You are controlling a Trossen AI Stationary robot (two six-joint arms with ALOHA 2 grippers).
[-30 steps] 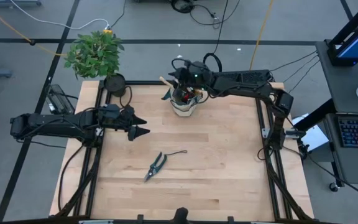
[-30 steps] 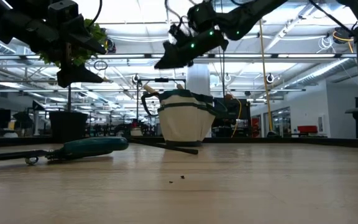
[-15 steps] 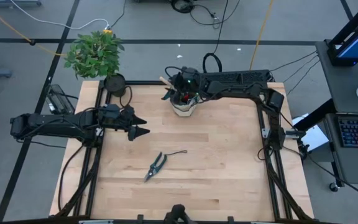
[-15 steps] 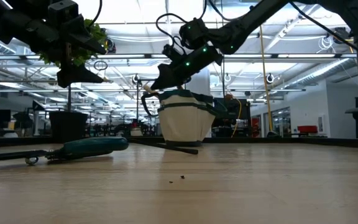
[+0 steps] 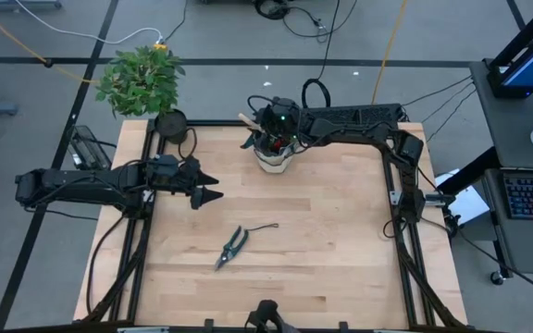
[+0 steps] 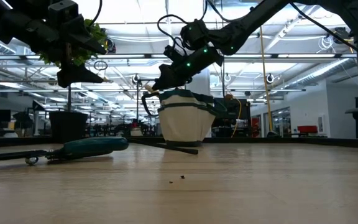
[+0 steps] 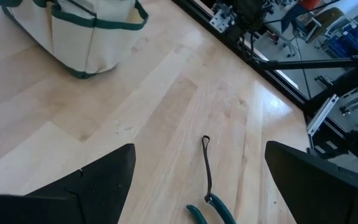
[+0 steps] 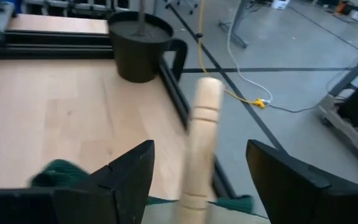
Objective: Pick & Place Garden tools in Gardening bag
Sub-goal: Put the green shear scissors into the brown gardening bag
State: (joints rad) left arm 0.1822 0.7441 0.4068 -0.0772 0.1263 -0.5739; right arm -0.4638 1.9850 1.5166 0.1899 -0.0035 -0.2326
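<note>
The beige gardening bag (image 5: 275, 157) with green pockets stands upright at the table's far edge; it also shows in the low view (image 6: 185, 121). A wooden tool handle (image 8: 201, 143) sticks up out of it. My right gripper (image 5: 254, 131) hangs open just over the bag's top, one finger on each side of that handle and neither touching it. Green-handled pruning shears (image 5: 233, 245) lie flat on the table's middle. My left gripper (image 5: 209, 190) waits open above the table's left side, with the shears' cord (image 7: 207, 163) ahead of it.
A black plant pot (image 8: 138, 46) with a leafy plant (image 5: 142, 79) stands at the far left corner, well left of the bag. Black frame rails (image 5: 401, 231) run along the table's sides. Bare wood (image 5: 331, 250) lies right of the shears.
My right gripper has sunk toward the bag's top and shifted a little toward the table's left edge, tipping slightly downward. The bag, the shears and my left arm have stayed where they were.
</note>
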